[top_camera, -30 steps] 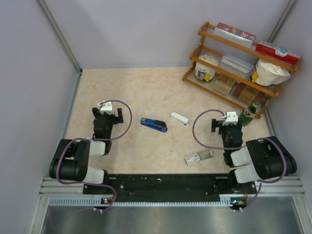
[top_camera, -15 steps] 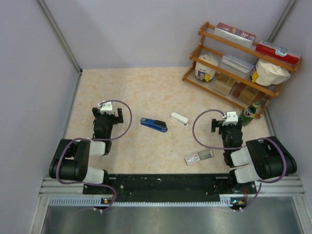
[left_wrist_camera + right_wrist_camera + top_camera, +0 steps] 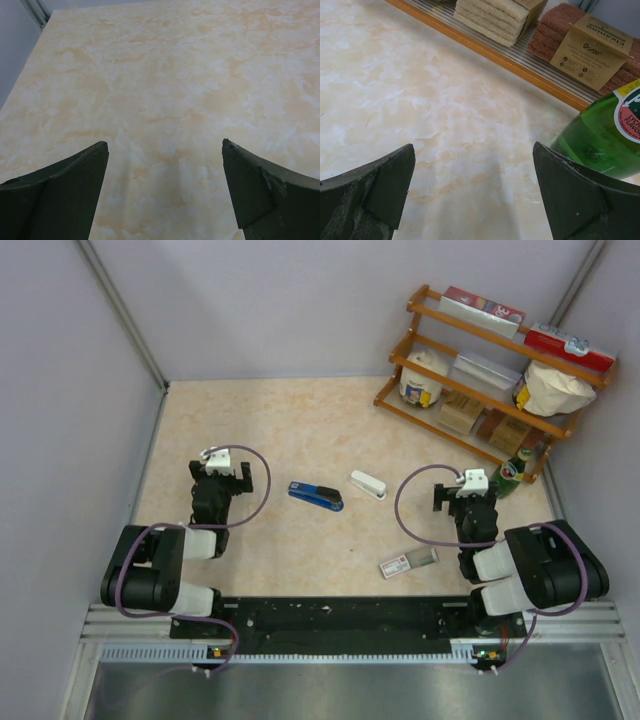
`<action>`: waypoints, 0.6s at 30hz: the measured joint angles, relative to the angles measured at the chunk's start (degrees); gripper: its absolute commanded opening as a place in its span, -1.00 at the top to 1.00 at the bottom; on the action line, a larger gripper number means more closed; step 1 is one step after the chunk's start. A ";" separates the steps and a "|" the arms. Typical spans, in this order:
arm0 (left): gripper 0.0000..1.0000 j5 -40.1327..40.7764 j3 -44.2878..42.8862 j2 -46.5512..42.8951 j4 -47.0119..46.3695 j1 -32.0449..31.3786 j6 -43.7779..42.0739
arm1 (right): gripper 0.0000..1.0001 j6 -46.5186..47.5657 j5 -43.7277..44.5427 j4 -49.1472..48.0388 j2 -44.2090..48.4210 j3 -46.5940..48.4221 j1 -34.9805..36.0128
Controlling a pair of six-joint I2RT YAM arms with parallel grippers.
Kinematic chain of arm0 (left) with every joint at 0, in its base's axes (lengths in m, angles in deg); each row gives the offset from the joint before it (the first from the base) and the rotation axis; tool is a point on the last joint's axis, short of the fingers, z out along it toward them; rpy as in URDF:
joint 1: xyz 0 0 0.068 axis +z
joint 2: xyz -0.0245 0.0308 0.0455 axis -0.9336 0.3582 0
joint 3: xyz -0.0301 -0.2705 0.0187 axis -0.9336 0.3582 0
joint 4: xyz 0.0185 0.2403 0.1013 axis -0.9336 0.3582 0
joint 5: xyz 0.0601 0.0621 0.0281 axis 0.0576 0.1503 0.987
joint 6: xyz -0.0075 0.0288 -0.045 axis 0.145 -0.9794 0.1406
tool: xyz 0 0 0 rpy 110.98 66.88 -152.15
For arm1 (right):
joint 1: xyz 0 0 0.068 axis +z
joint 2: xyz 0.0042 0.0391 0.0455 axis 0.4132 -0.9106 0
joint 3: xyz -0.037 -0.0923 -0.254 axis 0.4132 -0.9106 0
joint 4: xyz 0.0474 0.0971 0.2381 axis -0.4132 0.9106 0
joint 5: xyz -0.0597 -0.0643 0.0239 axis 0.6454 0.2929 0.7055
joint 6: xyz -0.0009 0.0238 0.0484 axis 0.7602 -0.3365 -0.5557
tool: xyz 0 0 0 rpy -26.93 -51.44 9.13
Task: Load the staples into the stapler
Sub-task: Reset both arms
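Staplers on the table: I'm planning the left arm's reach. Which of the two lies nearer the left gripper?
The blue stapler. It lies to the left of the white stapler, on the side toward the left gripper.

Staples box (image 3: 408, 561): contents too small to tell. Green bottle (image 3: 600, 145) cut off by frame edge.

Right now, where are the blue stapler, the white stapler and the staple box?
blue stapler (image 3: 316, 496), top external view, middle of its top.
white stapler (image 3: 368, 485), top external view, middle of its body.
staple box (image 3: 408, 561), top external view, middle of its top face.
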 measured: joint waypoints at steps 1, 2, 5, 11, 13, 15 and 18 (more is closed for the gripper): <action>-0.97 0.00 0.00 0.00 0.02 0.00 0.00 | -0.98 -0.02 -0.09 0.00 0.09 0.00 0.00; -0.98 0.00 0.00 0.00 0.02 0.00 0.00 | -0.98 -0.02 -0.13 0.00 0.15 0.00 0.00; -0.97 0.00 0.00 0.00 0.02 0.00 0.00 | -0.98 -0.04 -0.37 0.00 0.28 0.00 -0.02; -0.98 -0.02 0.00 0.00 0.02 0.00 0.00 | -0.98 -0.24 -0.72 0.00 0.31 0.00 -0.02; -0.97 0.00 0.00 0.00 0.00 0.00 -0.02 | -0.98 -0.24 -0.81 0.00 0.31 0.00 -0.02; -0.98 0.00 0.00 0.00 0.00 0.00 0.00 | -0.98 -0.26 -0.90 0.00 0.31 0.00 -0.02; -0.98 0.00 0.00 0.00 0.00 0.00 0.00 | -0.98 -0.24 -0.90 0.00 0.31 0.00 -0.02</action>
